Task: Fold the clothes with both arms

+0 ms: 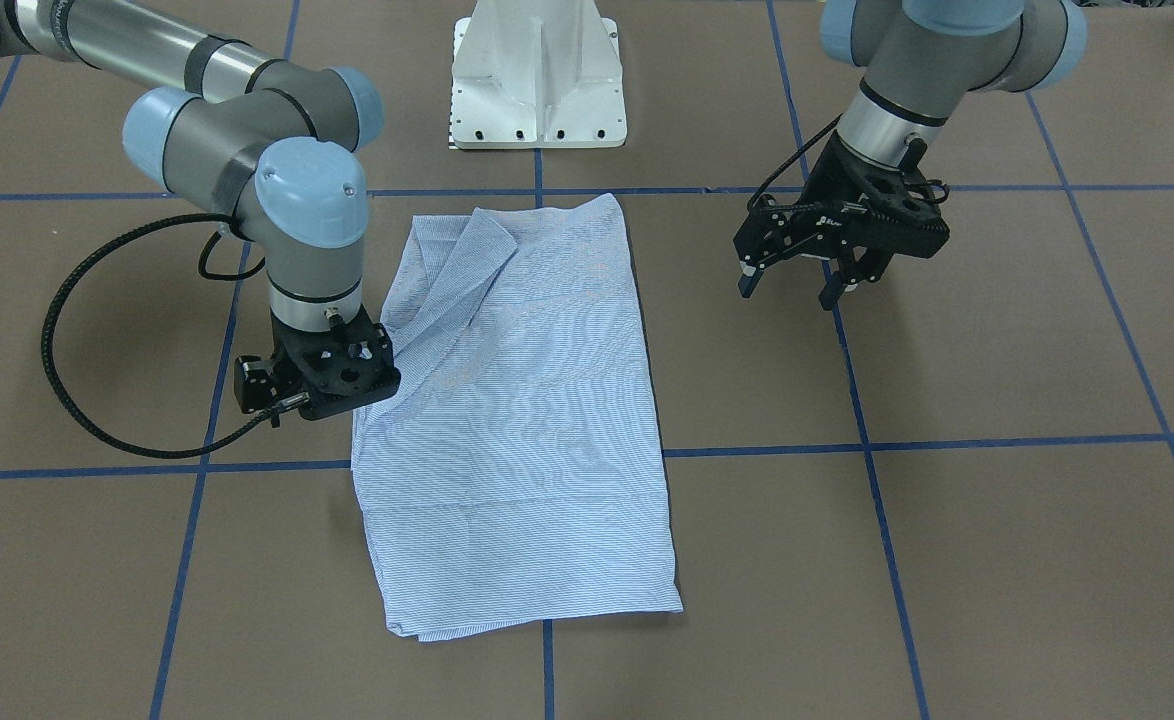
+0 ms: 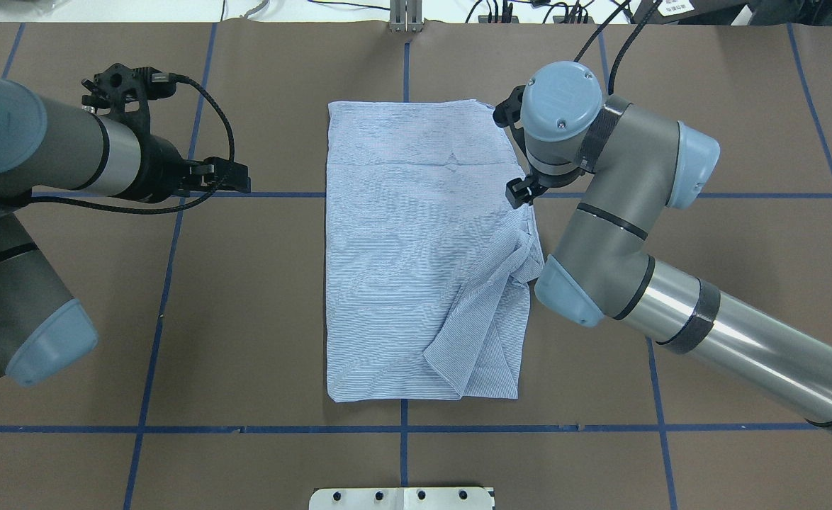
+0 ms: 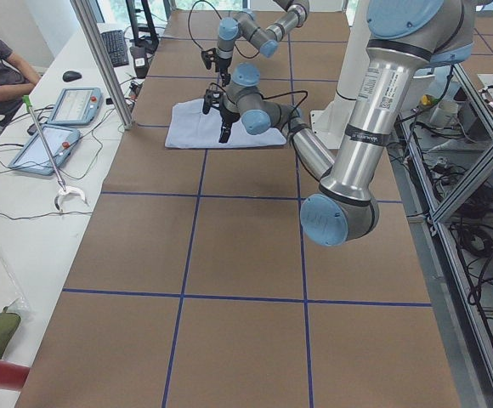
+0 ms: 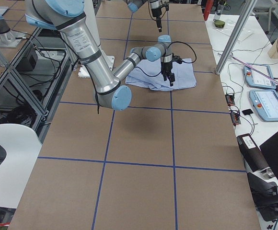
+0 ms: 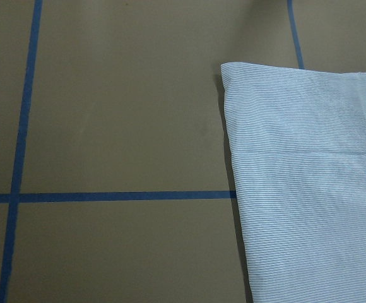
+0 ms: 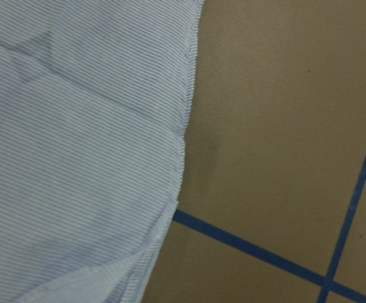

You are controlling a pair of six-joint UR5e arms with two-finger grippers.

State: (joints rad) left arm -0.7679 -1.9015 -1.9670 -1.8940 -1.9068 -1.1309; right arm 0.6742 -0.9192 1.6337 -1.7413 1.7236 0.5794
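Note:
The clothes are one light blue-and-white striped shirt (image 1: 517, 430) (image 2: 416, 248), folded into a long rectangle on the brown table. A rumpled flap of it (image 2: 487, 319) lies over its corner near the robot, on the right arm's side. My right gripper (image 1: 332, 378) (image 2: 522, 193) points straight down at the shirt's long edge; its fingers are hidden, and the right wrist view shows only the shirt's hem (image 6: 76, 158) and the table. My left gripper (image 1: 789, 290) (image 2: 235, 178) hangs open and empty above bare table, well clear of the shirt's other side (image 5: 309, 177).
The white pedestal base (image 1: 537, 80) stands at the robot's side of the table. Blue tape lines (image 1: 847, 445) grid the brown surface. In the side views, a seated person (image 3: 0, 68) and tablets (image 3: 68, 106) (image 4: 268, 103) are beside the table.

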